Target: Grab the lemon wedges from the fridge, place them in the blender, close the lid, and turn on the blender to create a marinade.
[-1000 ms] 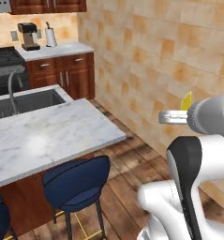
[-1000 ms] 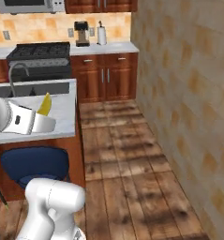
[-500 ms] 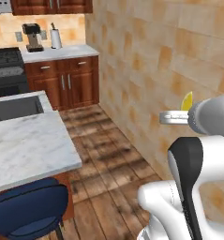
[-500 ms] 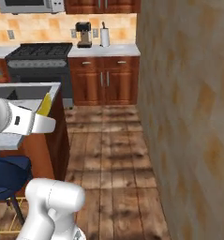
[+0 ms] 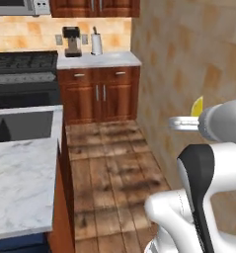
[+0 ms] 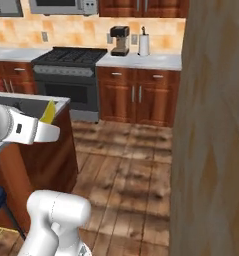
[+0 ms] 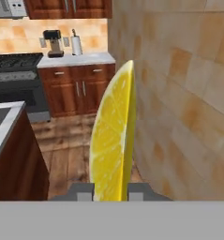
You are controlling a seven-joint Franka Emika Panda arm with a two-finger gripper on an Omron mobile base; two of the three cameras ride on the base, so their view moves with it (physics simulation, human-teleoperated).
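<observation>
Kitchen floor of dark wood planks [image 5: 109, 163] runs ahead of the base, with a tiled wall [image 5: 188, 64] close on the right and a marble island counter [image 5: 20, 183] at nine o'clock in the left base view. Beyond them, at twelve o'clock, stand the cherry cabinets [image 6: 136, 95] under a pale counter, the black stove [image 6: 66, 75] beside them, and on top a coffee maker [image 7: 52, 42] and a paper towel roll [image 7: 76, 45].

Nearer, the gripper [image 7: 110, 191] pinches a lemon wedge [image 7: 112, 140]: the jaws are pressed onto its two flat faces at the base. Its long axis rises straight out of the jaws toward twelve o'clock in the hand view, leaning slightly to one o'clock, tip pointing at the far cabinets. From the right base camera the wedge pokes up at one o'clock from the hand. Blender and fridge are not to be placed from here, so I judge the base must drive on before any drop.
</observation>
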